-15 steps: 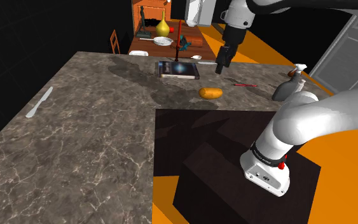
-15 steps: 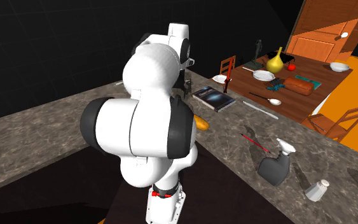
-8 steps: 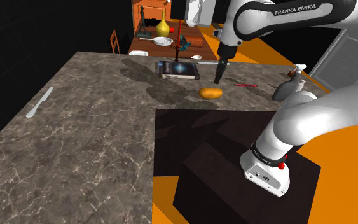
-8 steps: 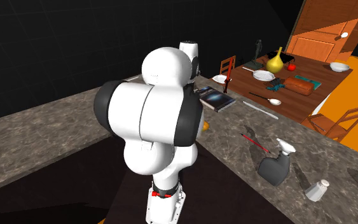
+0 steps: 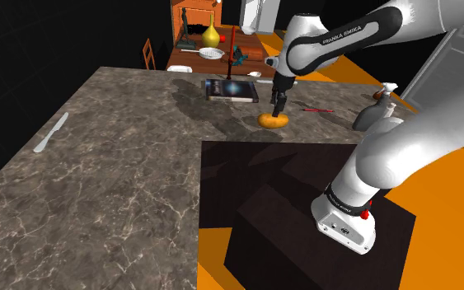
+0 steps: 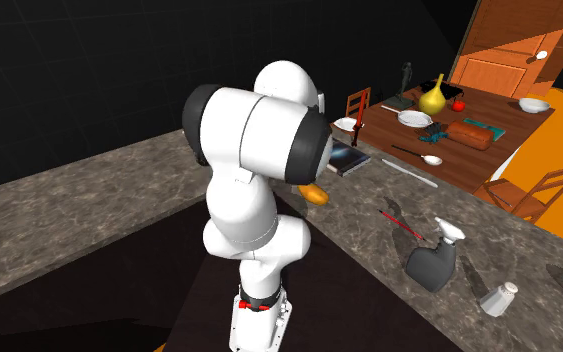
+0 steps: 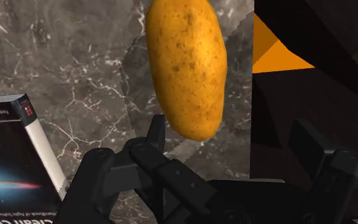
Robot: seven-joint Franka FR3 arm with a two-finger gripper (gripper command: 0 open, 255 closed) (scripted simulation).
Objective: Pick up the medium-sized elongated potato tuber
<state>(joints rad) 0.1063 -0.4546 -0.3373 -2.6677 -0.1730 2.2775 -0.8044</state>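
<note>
An orange-brown elongated potato [image 5: 273,120] lies on the dark marble counter [image 5: 114,165], near the counter's inner edge by the stand. My gripper [image 5: 278,111] points down just above it, right at its top. In the wrist view the potato [image 7: 185,63] lies lengthwise, its near end reaching between my open fingers [image 7: 156,135], close to one of them, and neither finger clasps it. The gripper [image 7: 231,137] holds nothing. In the second exterior view the potato [image 6: 314,193] peeks out behind the white arm.
A dark book [image 5: 231,90] lies just beyond the potato. A red pen [image 5: 315,109] and a grey spray bottle [image 5: 374,111] are toward the shoulder view's right. A white knife [image 5: 50,132] lies far left. A wooden table [image 5: 190,59] with dishes stands behind the counter.
The arm has stretched forward and brought the gripper down from above the book's corner until it is right over the potato. The fingers have stayed open, and the potato has not moved.
</note>
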